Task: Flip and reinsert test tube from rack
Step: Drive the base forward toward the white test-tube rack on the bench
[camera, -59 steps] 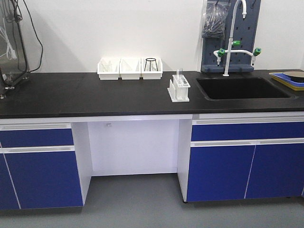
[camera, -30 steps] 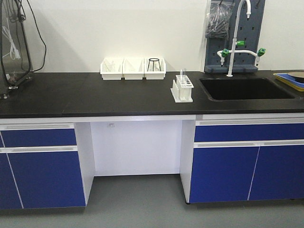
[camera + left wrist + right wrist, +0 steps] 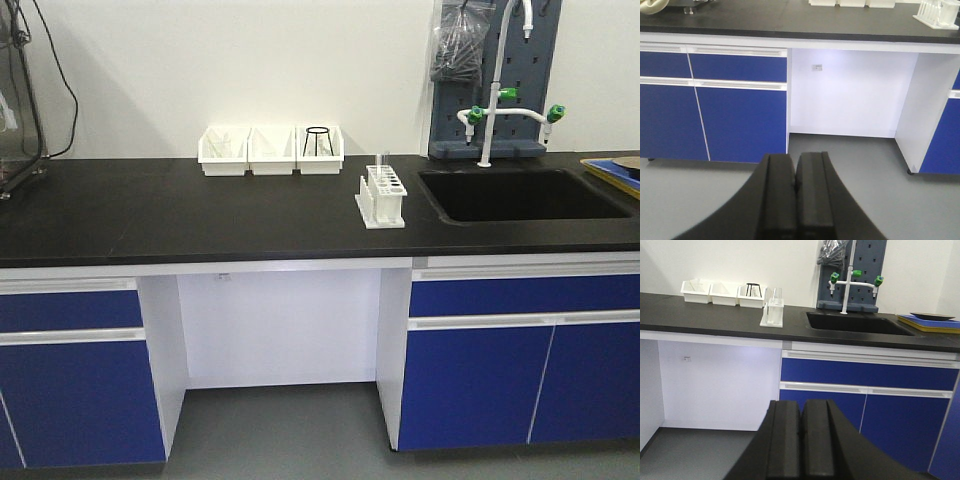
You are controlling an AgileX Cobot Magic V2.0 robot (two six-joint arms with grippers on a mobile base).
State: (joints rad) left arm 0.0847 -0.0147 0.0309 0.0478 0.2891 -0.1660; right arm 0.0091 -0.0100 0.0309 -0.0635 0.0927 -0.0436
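Approach stage, I judge: the test tube (image 3: 381, 163) stands in the rack (image 3: 383, 197) on the surface (image 3: 200, 210) beside the sink (image 3: 520, 195), well apart from the left gripper (image 3: 796, 200) and right gripper (image 3: 801, 440), whose jaws are pressed together and empty and must next reach in and open.

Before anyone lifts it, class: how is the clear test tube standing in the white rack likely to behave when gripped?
The test tube looks like thin clear glass, so probably fragile and slippery. Slim and round, it would likely roll if laid on the counter. The small rack may lift with it.
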